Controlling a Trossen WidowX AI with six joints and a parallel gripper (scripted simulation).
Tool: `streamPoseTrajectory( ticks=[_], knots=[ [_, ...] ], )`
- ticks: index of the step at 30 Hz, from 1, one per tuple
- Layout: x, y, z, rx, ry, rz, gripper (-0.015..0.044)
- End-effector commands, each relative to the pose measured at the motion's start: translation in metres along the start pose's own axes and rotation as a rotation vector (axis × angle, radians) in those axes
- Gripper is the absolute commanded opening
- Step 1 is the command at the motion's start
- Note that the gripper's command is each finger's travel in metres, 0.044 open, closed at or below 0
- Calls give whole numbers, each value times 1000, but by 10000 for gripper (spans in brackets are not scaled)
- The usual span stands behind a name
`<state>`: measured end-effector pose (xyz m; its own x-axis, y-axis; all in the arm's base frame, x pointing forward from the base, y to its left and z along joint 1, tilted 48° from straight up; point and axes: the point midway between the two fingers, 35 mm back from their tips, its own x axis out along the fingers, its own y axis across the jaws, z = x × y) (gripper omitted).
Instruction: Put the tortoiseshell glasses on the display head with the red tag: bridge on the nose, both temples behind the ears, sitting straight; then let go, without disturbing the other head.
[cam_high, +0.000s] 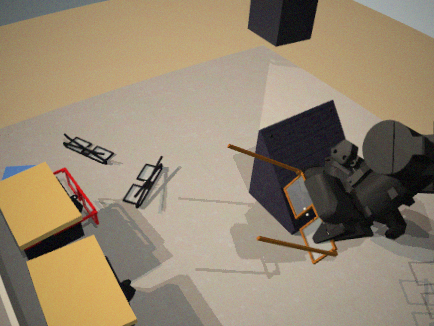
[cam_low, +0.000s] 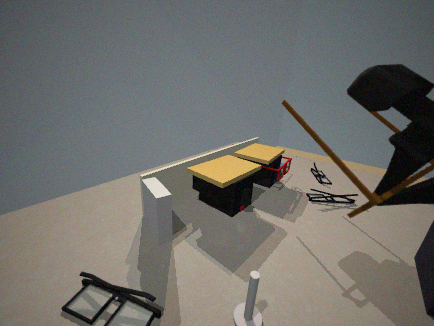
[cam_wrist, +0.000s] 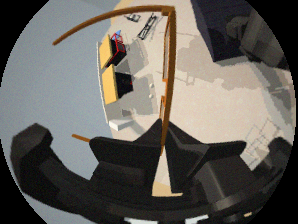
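The tortoiseshell glasses (cam_high: 265, 159) (cam_low: 330, 151) (cam_wrist: 171, 60) hang in the air with both temples unfolded, pointing toward the heads' side. My gripper (cam_high: 319, 233) (cam_wrist: 161, 121) is shut on their front frame; in the exterior view its fingers are partly cut off at the right edge. The head with the red tag (cam_high: 82, 280) (cam_low: 225, 171) (cam_wrist: 110, 86) is black with a flat yellow top and wears no glasses; its red tag (cam_low: 242, 207) shows low on the front. The other head (cam_high: 40, 202) (cam_low: 260, 153) stands beside it and wears red glasses (cam_high: 80, 193). The glasses are well away from both heads.
A large dark block (cam_high: 300, 150) (cam_low: 428, 270) stands beside the arm, another dark box (cam_high: 287, 22) at the back. Two black glasses (cam_high: 87, 149) (cam_high: 131, 196) lie in front of the heads. A low wall runs behind them. A white post (cam_low: 157, 210) and a grey peg (cam_low: 252, 295) stand nearby.
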<state>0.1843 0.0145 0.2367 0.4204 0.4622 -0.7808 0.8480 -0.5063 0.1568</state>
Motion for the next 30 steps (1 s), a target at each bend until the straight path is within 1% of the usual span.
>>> streamPoseTrajectory(
  ticks=[1,15,30],
  knots=[
    [10,12,4,-39,5,-55,0],
    [46,36,24,-133,35,-220,0],
    [89,51,50,-224,105,-386,0]
  ],
)
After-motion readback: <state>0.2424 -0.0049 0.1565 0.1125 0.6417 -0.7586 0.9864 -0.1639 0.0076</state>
